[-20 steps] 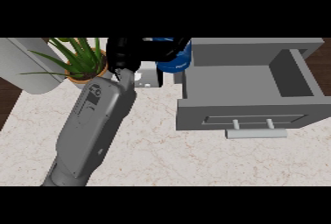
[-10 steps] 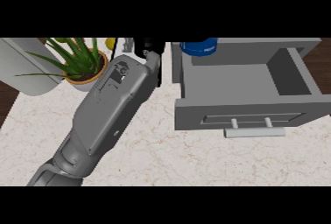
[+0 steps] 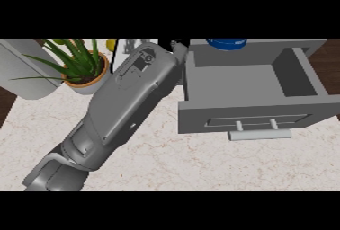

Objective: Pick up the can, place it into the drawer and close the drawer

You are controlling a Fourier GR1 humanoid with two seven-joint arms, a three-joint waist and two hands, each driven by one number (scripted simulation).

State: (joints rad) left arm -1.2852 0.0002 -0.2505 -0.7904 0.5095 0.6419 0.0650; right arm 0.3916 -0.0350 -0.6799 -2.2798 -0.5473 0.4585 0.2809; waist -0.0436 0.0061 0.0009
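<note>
The blue can shows only as a rim at the view's top edge, over the back wall of the open grey drawer. My left forearm runs from the lower left up to the top centre. Of my left hand only a small black part shows beside the drawer's left wall; the rest is cut off at the top. The can stays with this hand, held above the drawer's back. The drawer's inside is bare grey. The right hand is out of view.
A potted green plant stands left of my forearm. A pale rounded object sits at the far left. The drawer's light handle sticks out toward me over the marbled counter.
My left arm has swung right and farther forward, carrying the can from left of the drawer to over its back edge. The hand has slid mostly out of the view's top.
</note>
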